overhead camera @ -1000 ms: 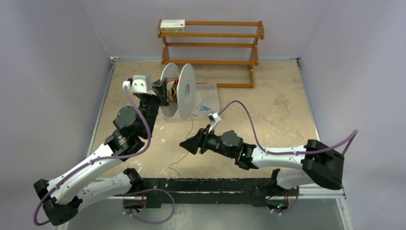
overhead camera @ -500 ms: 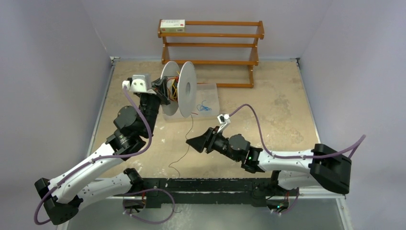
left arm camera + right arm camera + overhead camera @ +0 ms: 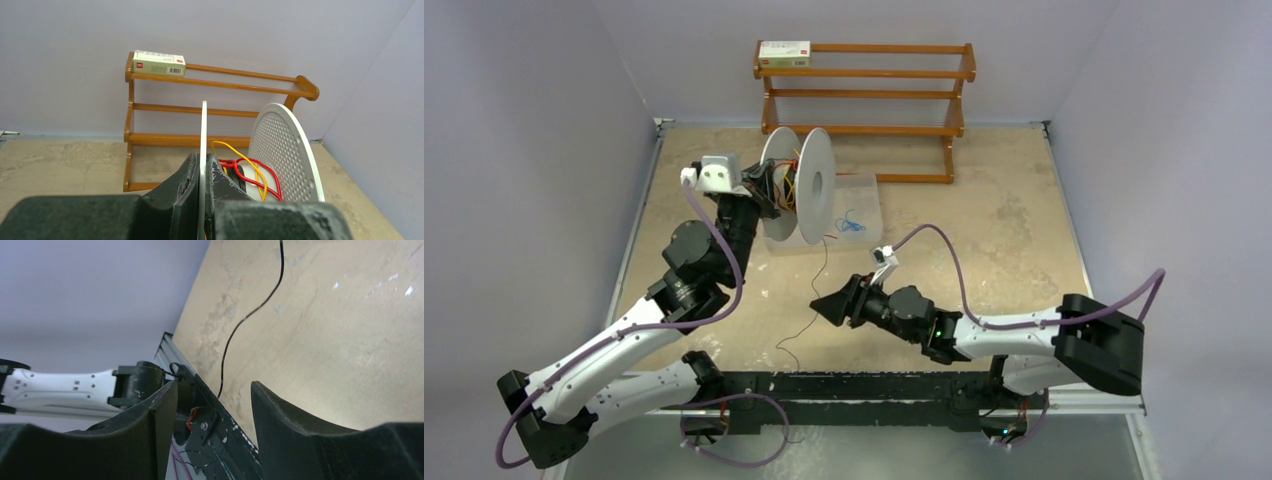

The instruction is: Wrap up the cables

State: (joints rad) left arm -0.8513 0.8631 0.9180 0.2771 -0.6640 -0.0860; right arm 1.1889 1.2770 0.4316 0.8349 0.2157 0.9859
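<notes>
Left tool (image 3: 202,172): closed on the rim of the spool's (image 3: 809,190) near disc. In the left wrist view the thin white edge stands upright between the two black fingers (image 3: 186,177), pinched on both faces.

The spool is held up on edge, well above the far left of the tabletop (image 3: 984,230). It is made of two white discs, the far one perforated. Red and orange cables (image 3: 247,172) loop loosely around the core between the discs.

Right tool (image 3: 824,303): open, jaws spread wide with nothing between them. It hovers low over the middle of the tabletop, tips pointing left.

Black cable (image 3: 796,332): one end is up at the foot of the spool. The rest trails in a loose curve across the tabletop towards the near edge and passes just beside the right tool's tips. In the right wrist view the same cable (image 3: 250,315) lies flat on the tabletop beyond the open fingers (image 3: 155,425). No contact shows.

Just right of the spool a small blue tangle (image 3: 852,222) lies on a clear plastic piece. I cannot tell what the plastic is.

Against the back wall stands a three-shelf wooden rack (image 3: 864,95). A small box (image 3: 784,53) sits at the left end of its top shelf.
</notes>
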